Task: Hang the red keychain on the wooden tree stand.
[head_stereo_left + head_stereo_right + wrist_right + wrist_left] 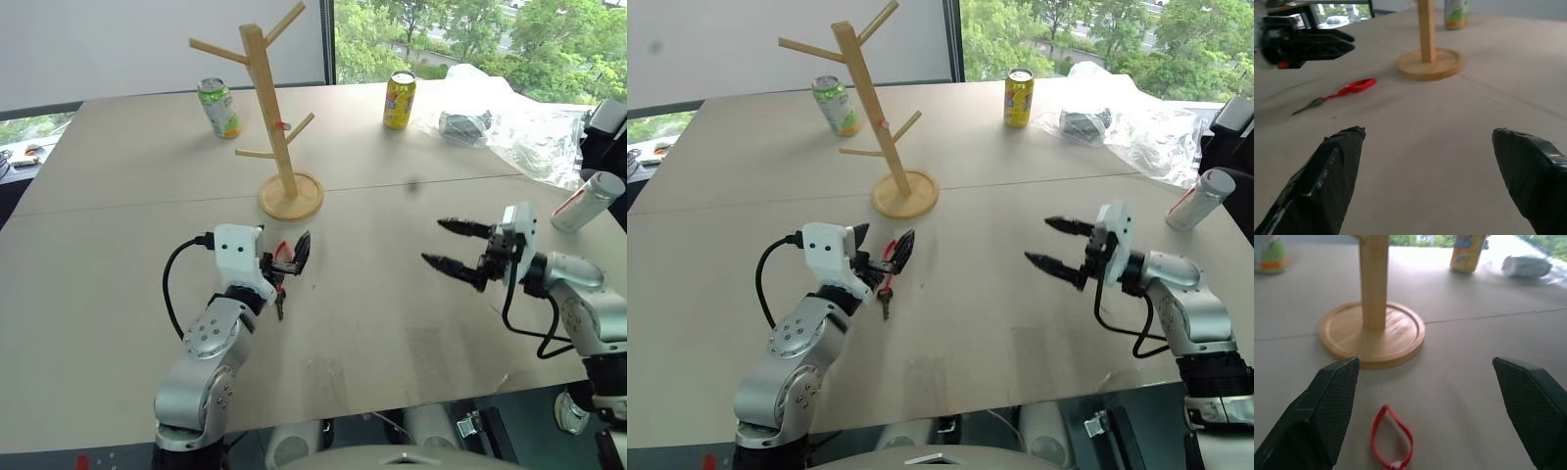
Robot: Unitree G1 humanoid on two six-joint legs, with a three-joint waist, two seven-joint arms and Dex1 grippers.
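Hovering my left gripper (291, 257), jaws apart, over red keychain (1347, 90) | right gripper (457, 245) apart | wooden tree stand (274, 117) mid-table

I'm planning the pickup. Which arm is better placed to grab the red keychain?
Left. The left gripper hangs open right above the red keychain lying on the table, near the wooden tree stand. The right gripper, also open, sits well off to the side.
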